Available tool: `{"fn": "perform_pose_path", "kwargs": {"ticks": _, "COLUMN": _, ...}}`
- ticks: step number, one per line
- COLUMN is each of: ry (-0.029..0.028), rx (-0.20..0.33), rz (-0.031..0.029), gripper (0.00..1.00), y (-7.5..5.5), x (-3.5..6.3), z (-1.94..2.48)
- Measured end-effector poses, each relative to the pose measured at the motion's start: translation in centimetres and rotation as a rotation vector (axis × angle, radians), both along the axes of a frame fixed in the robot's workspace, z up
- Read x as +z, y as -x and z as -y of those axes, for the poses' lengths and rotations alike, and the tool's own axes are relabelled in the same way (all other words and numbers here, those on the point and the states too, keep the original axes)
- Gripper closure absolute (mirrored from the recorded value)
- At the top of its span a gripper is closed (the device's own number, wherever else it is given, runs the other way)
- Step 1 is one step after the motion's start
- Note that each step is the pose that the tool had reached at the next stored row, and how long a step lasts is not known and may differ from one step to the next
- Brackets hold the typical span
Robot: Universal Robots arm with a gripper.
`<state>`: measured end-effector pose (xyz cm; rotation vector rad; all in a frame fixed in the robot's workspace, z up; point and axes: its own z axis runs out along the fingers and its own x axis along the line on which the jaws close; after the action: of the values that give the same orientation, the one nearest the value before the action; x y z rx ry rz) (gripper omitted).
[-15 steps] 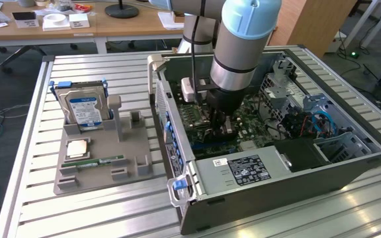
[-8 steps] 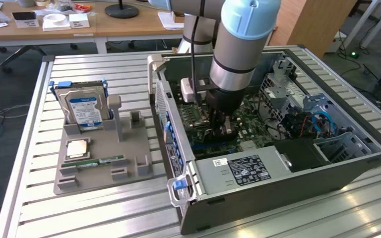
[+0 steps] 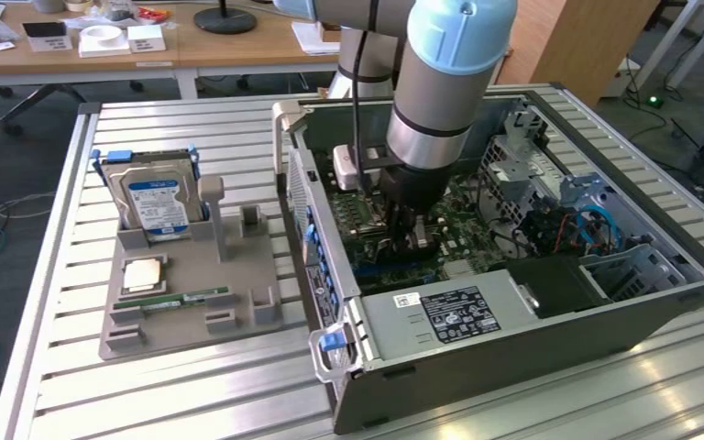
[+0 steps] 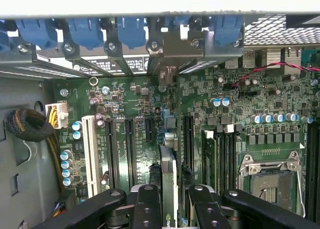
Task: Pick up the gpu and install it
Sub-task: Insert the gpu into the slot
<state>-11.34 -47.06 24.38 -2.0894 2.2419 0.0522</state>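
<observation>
The gripper (image 4: 176, 201), inside the open case (image 3: 645, 316), is clamped on the gpu (image 4: 169, 174), held edge-on over the motherboard (image 4: 250, 104). The case sits on a slatted metal table (image 3: 205, 385); wooden desks (image 3: 205, 46) stand behind it.

No wording can be read anywhere: the blue label (image 3: 160, 203) on the hard drive (image 3: 154, 197), the white sticker (image 3: 455, 310) on the power supply (image 3: 444, 321) and the motherboard (image 4: 250, 139) markings carry print too fine to make out.
</observation>
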Motion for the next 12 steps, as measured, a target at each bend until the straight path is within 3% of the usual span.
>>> {"fn": "perform_pose_path", "kwargs": {"ticks": 12, "ry": -0.0002, "rx": 0.001, "rz": 0.0001, "gripper": 0.74, "y": 0.07, "x": -0.06, "z": 0.0}}
